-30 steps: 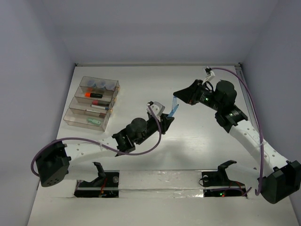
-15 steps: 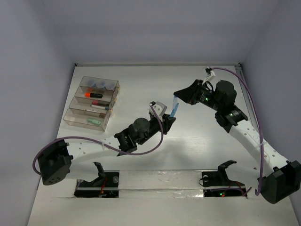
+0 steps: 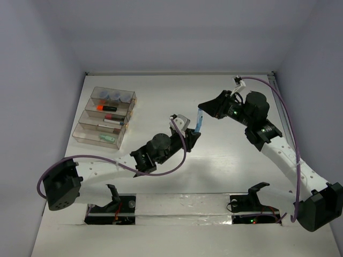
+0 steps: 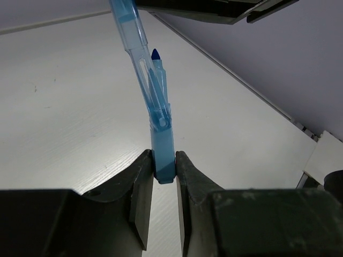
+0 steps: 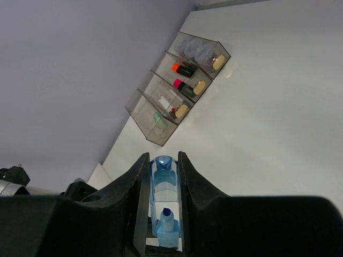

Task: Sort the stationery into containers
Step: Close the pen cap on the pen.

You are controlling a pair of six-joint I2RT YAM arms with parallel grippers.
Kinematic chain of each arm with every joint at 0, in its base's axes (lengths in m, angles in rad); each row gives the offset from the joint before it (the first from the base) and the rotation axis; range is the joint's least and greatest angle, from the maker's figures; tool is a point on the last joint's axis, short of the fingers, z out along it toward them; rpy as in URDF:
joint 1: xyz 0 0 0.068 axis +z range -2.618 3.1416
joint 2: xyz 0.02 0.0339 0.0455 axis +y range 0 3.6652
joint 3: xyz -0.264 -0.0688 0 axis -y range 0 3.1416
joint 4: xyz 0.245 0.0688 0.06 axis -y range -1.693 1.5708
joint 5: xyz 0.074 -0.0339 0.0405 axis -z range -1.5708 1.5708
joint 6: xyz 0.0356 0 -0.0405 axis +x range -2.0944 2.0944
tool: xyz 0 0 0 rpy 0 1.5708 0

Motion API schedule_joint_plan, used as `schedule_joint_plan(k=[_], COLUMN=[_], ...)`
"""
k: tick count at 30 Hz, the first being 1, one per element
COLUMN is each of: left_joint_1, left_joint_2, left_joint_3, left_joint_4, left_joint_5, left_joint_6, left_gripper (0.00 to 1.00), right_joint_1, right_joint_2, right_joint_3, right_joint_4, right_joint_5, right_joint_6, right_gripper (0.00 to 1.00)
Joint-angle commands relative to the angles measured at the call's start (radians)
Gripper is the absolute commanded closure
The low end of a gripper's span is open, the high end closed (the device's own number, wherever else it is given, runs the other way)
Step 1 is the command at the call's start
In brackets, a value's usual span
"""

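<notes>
My left gripper (image 3: 191, 134) (image 4: 163, 167) is shut on the body of a light blue marker (image 3: 199, 124) (image 4: 162, 142), held above the table's middle. Its dark blue tip (image 4: 156, 54) is bare. My right gripper (image 3: 203, 107) (image 5: 163, 170) is shut on the marker's clear blue cap (image 4: 130, 29) (image 5: 163, 176), which stands just off the tip (image 5: 166, 214). The smoky clear containers (image 3: 91, 115) (image 5: 140, 113) stand at the far left. They hold grey-blue pots (image 3: 113, 96), an orange highlighter (image 3: 106, 107), a pink highlighter (image 5: 185, 85), pens (image 3: 110, 123) and a pale green marker (image 3: 108, 138).
White walls close the table at the back and both sides. A purple cable (image 3: 284, 115) loops along the right arm, and another (image 3: 91, 159) along the left arm. The arm bases (image 3: 182, 206) sit at the near edge.
My left gripper has shifted slightly up and right with the marker, which now stands more upright under the cap. The right arm has hardly moved.
</notes>
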Motion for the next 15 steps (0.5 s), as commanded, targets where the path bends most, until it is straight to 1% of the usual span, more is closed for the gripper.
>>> schedule_joint_plan(k=[1,5,7,10,13,15], left_joint_1=[-0.006,-0.006,-0.006,-0.006,-0.006,-0.006], left_joint_2=[0.000,0.016,0.019,0.019,0.016,0.013], left_joint_3=[0.051,0.057,0.054,0.039,0.024,0.021], left_joint_4=[0.057,0.054,0.060,0.087,0.113,0.126], left_joint_5=[-0.017,-0.066,-0.080,-0.101,-0.127,-0.128], left_joint_6=[-0.012,-0.072,-0.096,-0.147,-0.191,-0.193], left_gripper=[0.84,0.92,0.94,1.00,1.00,1.00], right_joint_1=[0.008,0.019,0.030,0.049,0.069,0.082], right_joint_2=[-0.018,-0.027,-0.033,-0.048,-0.058,-0.061], right_joint_3=[0.008,-0.006,-0.015,-0.029,-0.040,-0.051], right_joint_4=[0.016,0.037,0.049,0.063,0.082,0.089], right_joint_5=[0.012,0.036,0.052,0.104,0.132,0.150], right_joint_6=[-0.011,-0.011,-0.013,-0.022,-0.027,-0.031], right_gripper=[1.00,1.00,1.00,1.00,1.00,1.00])
